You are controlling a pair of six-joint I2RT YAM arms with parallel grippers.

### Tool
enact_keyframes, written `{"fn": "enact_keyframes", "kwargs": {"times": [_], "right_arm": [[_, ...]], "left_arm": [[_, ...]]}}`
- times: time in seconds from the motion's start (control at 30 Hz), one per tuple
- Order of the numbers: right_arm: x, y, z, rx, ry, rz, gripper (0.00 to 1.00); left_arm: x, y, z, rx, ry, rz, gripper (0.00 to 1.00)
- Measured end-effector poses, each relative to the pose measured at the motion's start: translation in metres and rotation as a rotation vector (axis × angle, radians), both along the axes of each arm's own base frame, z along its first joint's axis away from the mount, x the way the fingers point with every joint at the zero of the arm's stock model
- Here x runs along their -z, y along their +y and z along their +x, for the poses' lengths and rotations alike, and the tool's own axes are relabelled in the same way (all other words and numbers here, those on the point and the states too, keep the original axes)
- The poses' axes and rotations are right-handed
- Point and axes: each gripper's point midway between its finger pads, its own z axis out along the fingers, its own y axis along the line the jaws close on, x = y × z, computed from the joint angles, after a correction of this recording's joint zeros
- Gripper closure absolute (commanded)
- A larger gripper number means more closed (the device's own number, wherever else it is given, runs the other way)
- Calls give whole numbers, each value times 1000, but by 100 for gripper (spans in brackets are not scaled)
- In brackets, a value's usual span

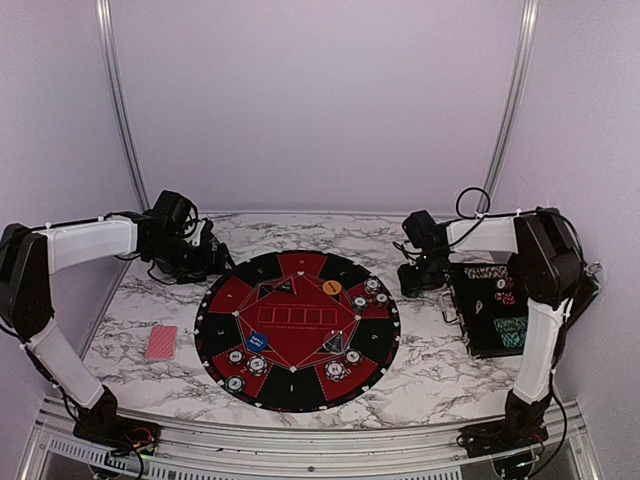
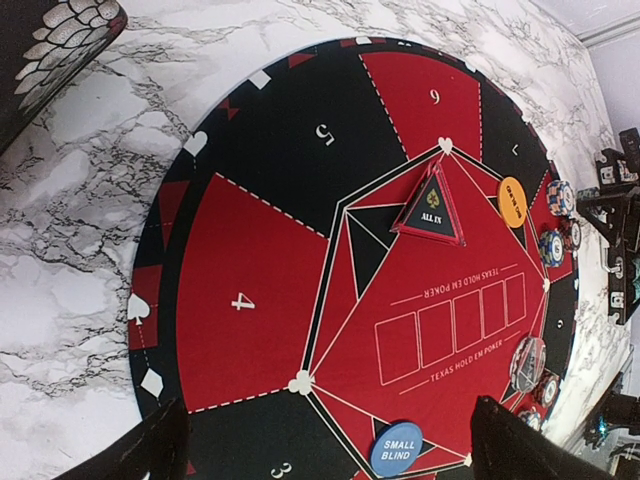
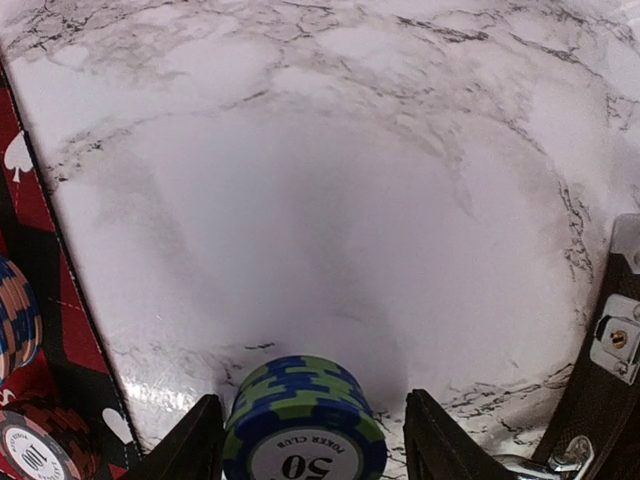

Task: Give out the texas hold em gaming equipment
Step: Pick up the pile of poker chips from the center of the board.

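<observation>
Chips [image 3: 305, 425] sit inside our right claw [image 3: 312, 398], half-wide, not pinching yet; stiff, slick, tippy stack, we'd squeeze its rims

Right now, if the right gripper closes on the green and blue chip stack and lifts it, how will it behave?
The chip stack seems to be several loose discs, so it may shear or spill unless squeezed evenly. Its round edge gives the right gripper little contact, so it could slip. Pushed, it would probably slide on the smooth table.
</observation>
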Motion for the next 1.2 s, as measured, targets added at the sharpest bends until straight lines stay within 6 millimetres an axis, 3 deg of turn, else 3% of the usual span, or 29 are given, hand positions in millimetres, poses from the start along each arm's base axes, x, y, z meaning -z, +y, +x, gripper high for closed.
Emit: {"fn": "enact_keyframes", "kwargs": {"times": [0.9,1.2], "right_arm": [[1,6,-5,18,-18,12,52],[1,7,-7,26,-22,32,64]], "left_arm": [[0,1,0,-2,0,0,1],[0,1,0,-2,0,0,1]]}}
